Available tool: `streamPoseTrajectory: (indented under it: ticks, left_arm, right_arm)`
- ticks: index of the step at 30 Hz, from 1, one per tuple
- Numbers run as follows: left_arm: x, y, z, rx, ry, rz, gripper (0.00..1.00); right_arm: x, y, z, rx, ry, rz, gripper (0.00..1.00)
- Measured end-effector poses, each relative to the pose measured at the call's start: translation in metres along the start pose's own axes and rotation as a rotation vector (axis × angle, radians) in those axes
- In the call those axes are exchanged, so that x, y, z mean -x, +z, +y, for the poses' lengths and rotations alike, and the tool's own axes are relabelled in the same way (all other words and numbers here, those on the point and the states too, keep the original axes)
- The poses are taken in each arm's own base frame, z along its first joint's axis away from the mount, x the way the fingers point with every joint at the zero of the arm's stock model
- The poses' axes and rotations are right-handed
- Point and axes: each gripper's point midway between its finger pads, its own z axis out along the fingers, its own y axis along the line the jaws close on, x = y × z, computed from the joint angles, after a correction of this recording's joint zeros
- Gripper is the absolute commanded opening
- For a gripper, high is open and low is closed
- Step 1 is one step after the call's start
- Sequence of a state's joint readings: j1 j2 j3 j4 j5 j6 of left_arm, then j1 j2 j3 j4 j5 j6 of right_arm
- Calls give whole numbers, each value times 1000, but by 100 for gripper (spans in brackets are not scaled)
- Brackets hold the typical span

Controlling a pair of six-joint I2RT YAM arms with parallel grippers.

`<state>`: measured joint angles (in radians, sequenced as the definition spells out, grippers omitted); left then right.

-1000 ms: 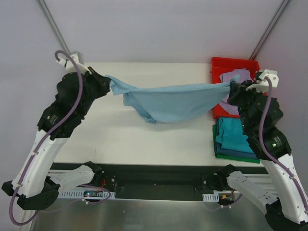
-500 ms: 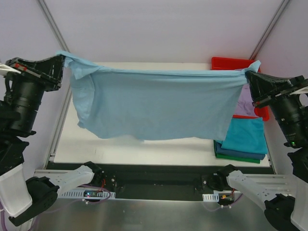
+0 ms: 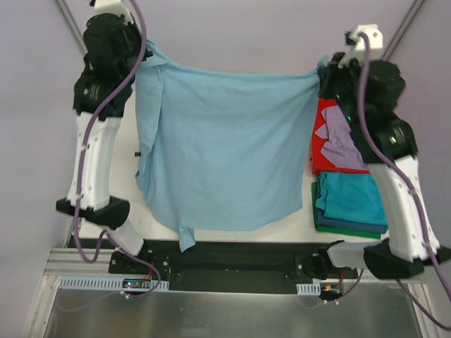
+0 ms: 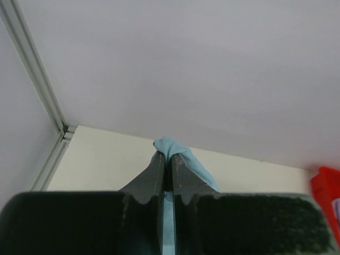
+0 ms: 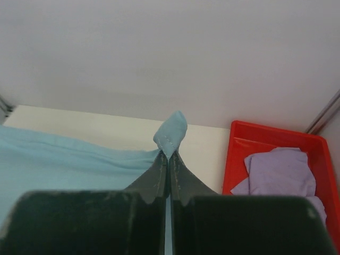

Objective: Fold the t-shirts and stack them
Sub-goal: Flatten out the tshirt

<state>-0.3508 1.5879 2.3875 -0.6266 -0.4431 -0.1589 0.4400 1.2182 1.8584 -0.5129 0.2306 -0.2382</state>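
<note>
Above table point(image 4: 101, 156), left gripper point(image 4: 166, 159) and right gripper point(image 5: 169, 158) hold blue t-shirt point(image 3: 225, 141) outstretched.

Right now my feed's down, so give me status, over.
Left pincer shut on light blue shirt. Right pincer likewise. Shirt hangs spread between them. Red bin to its right.

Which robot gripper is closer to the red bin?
Right. The right gripper pinches the light blue t-shirt close by the red bin; the left gripper pinches it far across the table.

Bunched light blue t-shirt point(image 3: 225, 148) now lifted higher, pulled wide, hanging spread out.
</note>
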Motion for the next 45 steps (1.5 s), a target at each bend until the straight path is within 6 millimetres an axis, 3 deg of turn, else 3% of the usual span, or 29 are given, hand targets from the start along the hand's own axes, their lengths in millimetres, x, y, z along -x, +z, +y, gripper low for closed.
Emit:
streamPoseTrajectory:
  ticks: [2, 4, 7, 10, 14, 17, 20, 22, 23, 25, 27, 28, 29, 30, 31, 32, 34, 36, 39, 45]
  left_arm:
    - [-30, 46, 10, 13, 35, 70, 0]
    - [-49, 77, 22, 11, 51, 114, 0]
    - [-53, 90, 28, -31, 53, 123, 0]
    - [-21, 78, 12, -122, 30, 34, 0]
    - [34, 36, -5, -239, 30, -113, 0]
    - [41, -2, -2, -283, 75, -155, 0]
    - [-3, -25, 7, -323, 158, -105, 0]
    - [-58, -34, 15, -355, 206, -29, 0]
    - [-96, -39, 20, -370, 221, 32, 4]
    - [-171, -51, 32, -395, 227, 166, 23]
    - [-255, -68, 49, -394, 197, 328, 25]
    - [-296, -82, 58, -383, 164, 415, 33]
    - [-329, -95, 66, -369, 130, 486, 39]
    - [-358, -109, 74, -348, 92, 549, 51]
    - [-379, -120, 79, -329, 56, 592, 65]
    - [-397, -130, 84, -306, 13, 630, 75]
    - [-414, -141, 89, -272, -50, 665, 99]
    - [-419, -145, 90, -245, -100, 658, 99]
    - [-413, -143, 92, -201, -166, 624, 99]
    - [-406, -135, 81, -190, -279, 627, 99]
  right_arm:
    - [-15, 44, -9, -43, -37, 58, 0]
    - [-28, 78, -20, -66, -47, 98, 0]
    - [-35, 107, -33, -70, -42, 122, 0]
    - [-23, 109, -36, -46, -32, 90, 0]
    - [7, 90, -34, -17, -26, -8, 0]
    - [7, 68, -33, 17, -26, -41, 1]
    - [-32, 50, -27, 80, -42, -1, 2]
    - [-83, 45, -22, 126, -45, 71, 3]
    - [-113, 43, -19, 146, -41, 120, 4]
    - [-188, 40, -16, 176, -12, 260, 8]
    - [-260, 31, -16, 180, 29, 408, 9]
    - [-300, 21, -16, 176, 54, 493, 9]
    - [-335, 8, -16, 171, 84, 574, 10]
    - [-363, -5, -15, 167, 110, 644, 18]
    - [-381, -15, -14, 164, 131, 690, 33]
    - [-398, -25, -13, 159, 154, 731, 36]
    - [-414, -37, -11, 156, 187, 774, 57]
    - [-413, -39, -9, 153, 210, 770, 76]
    - [-395, -39, -6, 167, 222, 717, 97]
    - [-349, -42, 4, 218, 245, 588, 96]
